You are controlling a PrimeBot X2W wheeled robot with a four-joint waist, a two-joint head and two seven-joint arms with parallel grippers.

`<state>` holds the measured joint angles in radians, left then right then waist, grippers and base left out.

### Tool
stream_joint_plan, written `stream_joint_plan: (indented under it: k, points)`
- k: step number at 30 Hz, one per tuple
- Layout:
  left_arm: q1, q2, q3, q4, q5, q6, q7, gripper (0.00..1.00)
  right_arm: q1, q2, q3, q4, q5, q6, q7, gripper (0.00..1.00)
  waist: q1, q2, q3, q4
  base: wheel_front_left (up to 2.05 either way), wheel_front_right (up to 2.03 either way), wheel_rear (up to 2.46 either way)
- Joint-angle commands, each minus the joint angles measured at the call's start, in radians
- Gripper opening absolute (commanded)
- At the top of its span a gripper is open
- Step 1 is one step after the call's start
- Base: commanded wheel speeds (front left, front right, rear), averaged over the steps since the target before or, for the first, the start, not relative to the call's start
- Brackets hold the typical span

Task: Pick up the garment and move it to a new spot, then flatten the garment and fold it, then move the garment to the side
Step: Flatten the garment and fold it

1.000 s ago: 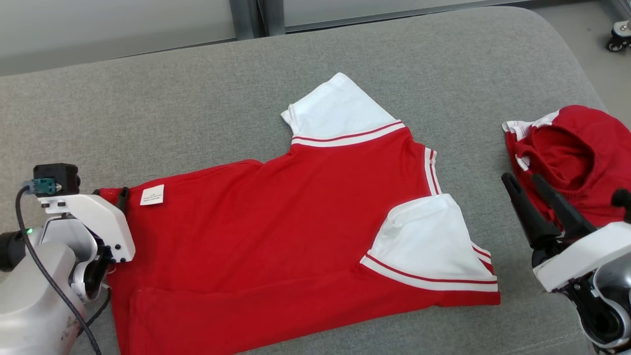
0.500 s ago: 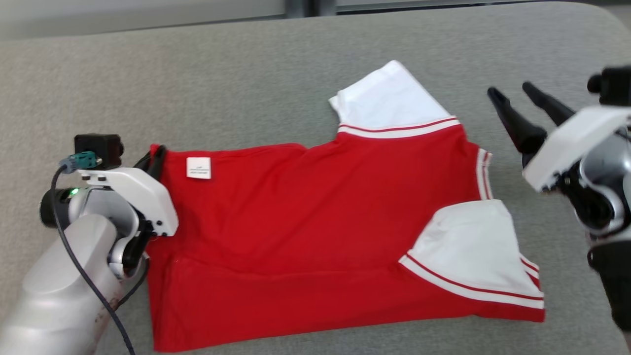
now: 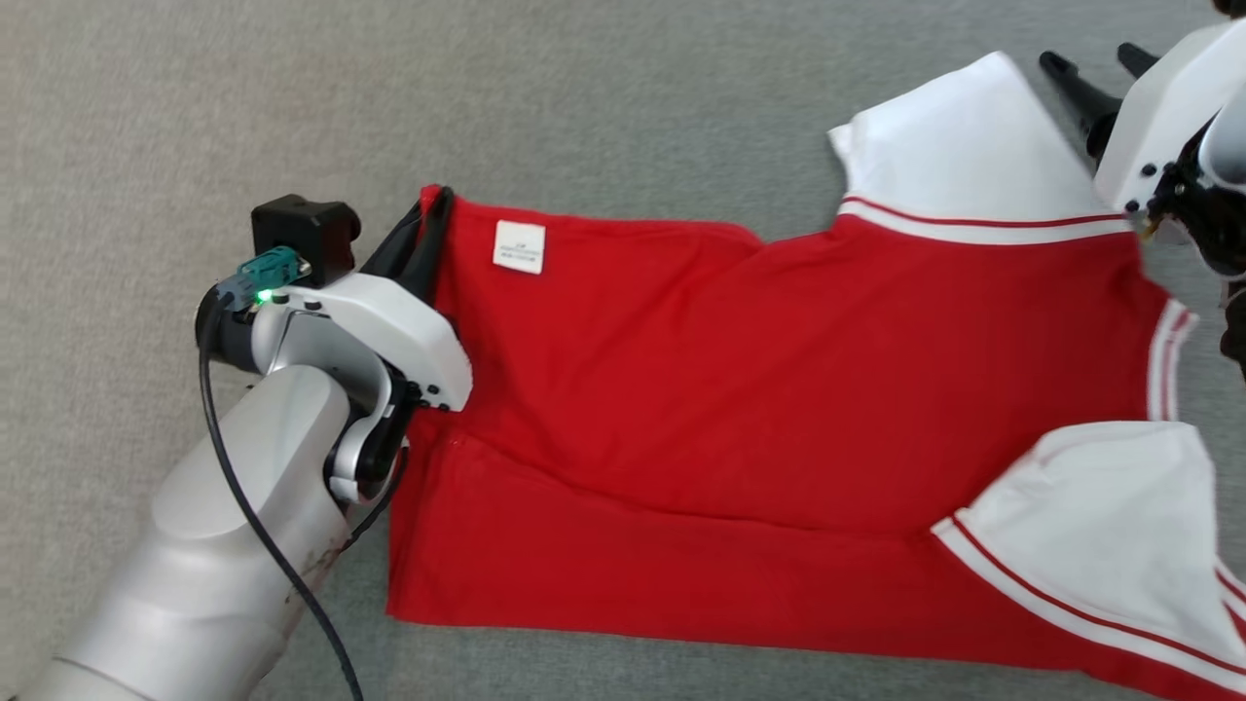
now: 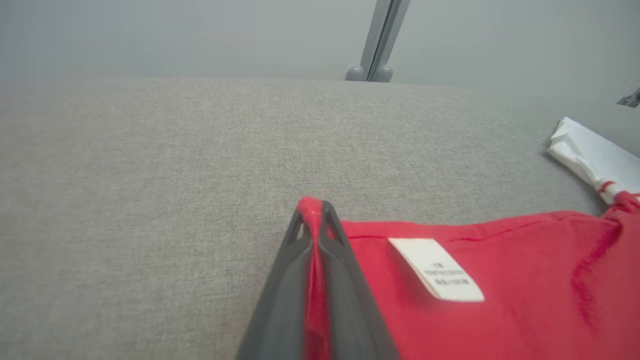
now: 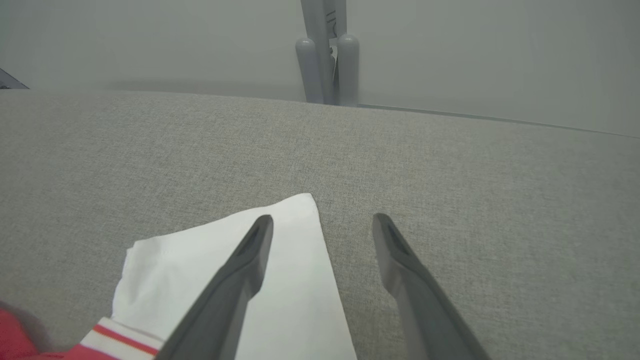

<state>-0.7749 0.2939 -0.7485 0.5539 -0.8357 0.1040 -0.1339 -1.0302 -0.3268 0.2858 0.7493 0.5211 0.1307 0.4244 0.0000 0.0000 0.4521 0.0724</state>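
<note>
red short-sleeved shirt with white, red-striped sleeves (image 3: 759,389) lies spread on grey fabric-covered surface (image 3: 195,117), hem end toward robot's left, sleeves toward right. left hand (image 4: 312,207) clamped tight on far hem corner, red cloth pinched between dark fingers, just beside white rectangular label (image 4: 437,270). right hand (image 5: 322,218) spread wide, holding nothing, at far white sleeve (image 5: 295,300): one finger over sleeve, other over bare grey fabric. contact with sleeve: cannot tell.
</note>
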Motion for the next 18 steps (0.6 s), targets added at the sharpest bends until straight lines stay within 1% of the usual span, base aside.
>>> stream_joint_plan:
  k: [1,6,12,13,14,15,16,18]
  points:
    - [-0.025,-0.005,0.0,-0.003,0.011,0.005,-0.011,0.0,-0.022,-0.002,0.005,0.029,-0.011,0.0,-0.008,1.0,0.0,0.0,0.044,0.044,0.0,0.0,0.0]
    - [-0.042,-0.023,-0.001,-0.003,0.014,0.004,-0.031,0.0,-0.087,0.008,0.029,0.122,-0.015,0.0,-0.024,1.0,0.0,0.0,0.068,0.064,0.0,0.0,0.0]
    - [-0.047,-0.028,-0.008,0.004,0.015,-0.002,-0.035,0.0,-0.118,0.008,0.086,0.19,0.008,0.0,-0.015,1.0,0.0,0.0,0.07,0.067,0.0,0.0,0.0]
    - [-0.048,-0.028,-0.009,0.005,0.014,-0.003,-0.034,0.0,-0.12,0.007,0.099,0.196,0.013,0.0,-0.014,0.97,0.0,0.0,0.069,0.066,0.0,0.0,0.0]
    - [-0.049,-0.028,-0.009,0.006,0.013,-0.004,-0.033,0.0,-0.121,0.005,0.111,0.2,0.019,0.0,-0.014,0.73,0.0,0.0,0.069,0.064,0.0,0.0,0.0]
    - [-0.05,-0.026,-0.01,0.006,0.01,-0.006,-0.03,0.0,-0.123,-0.003,0.136,0.209,0.023,0.0,-0.02,0.45,0.0,0.0,0.068,0.063,0.0,0.0,0.0]
    - [-0.05,-0.026,-0.01,0.006,0.01,-0.006,-0.03,0.0,-0.123,-0.003,0.136,0.209,0.023,0.0,-0.02,0.45,0.0,0.0,0.068,0.063,0.0,0.0,0.0]
    - [-0.053,-0.026,-0.012,0.008,0.008,-0.009,-0.027,0.0,-0.121,-0.009,0.165,0.215,0.029,0.0,-0.023,0.34,0.0,0.0,0.068,0.064,0.0,0.0,0.0]
